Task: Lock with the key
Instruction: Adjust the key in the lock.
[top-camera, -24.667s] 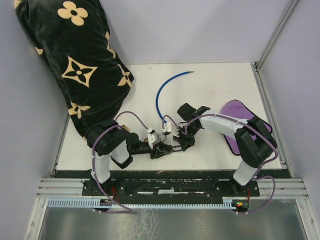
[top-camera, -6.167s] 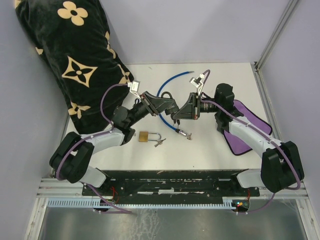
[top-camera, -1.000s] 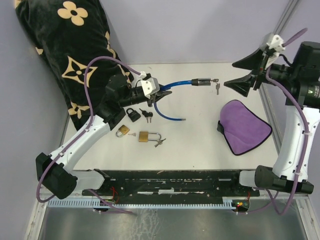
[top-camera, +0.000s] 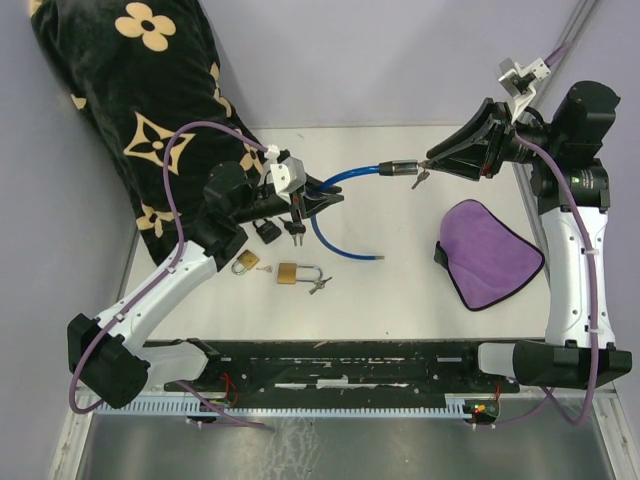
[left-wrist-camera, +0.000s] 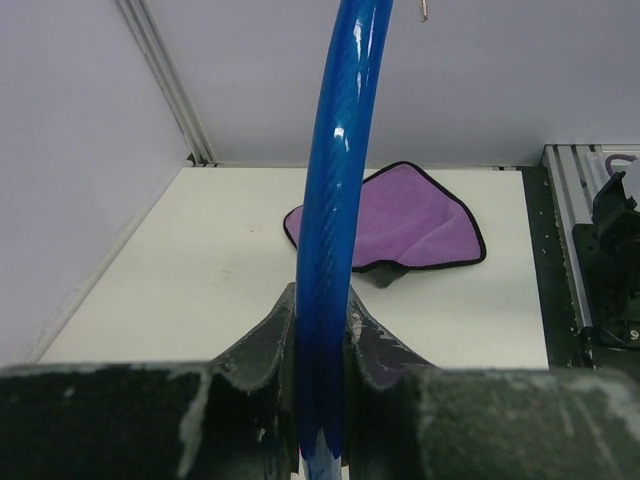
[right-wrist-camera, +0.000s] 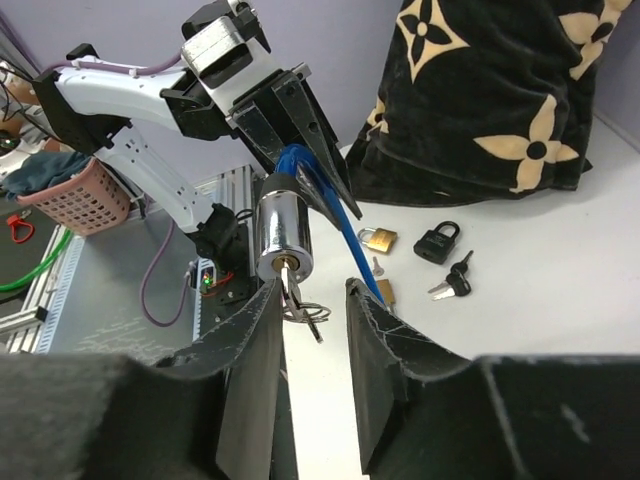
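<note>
This is a robotics lab test cell, not a home or a shop. A white tabletop (top-camera: 420, 290) sits boxed in by plain grey walls (top-camera: 380, 60), with an aluminium post (top-camera: 550, 70) at the far right corner. Along the near edge, the left arm (top-camera: 165, 285) and the right arm (top-camera: 575, 260) are bolted to a black base plate (top-camera: 340, 355) on aluminium rails (top-camera: 340, 380). Purple cables (top-camera: 190, 140) loop off them, and a slotted cable duct (top-camera: 300, 408) runs below. The right wrist view shows a pink basket (right-wrist-camera: 70, 205) and a green cable (right-wrist-camera: 30, 265) beside the bench.
</note>
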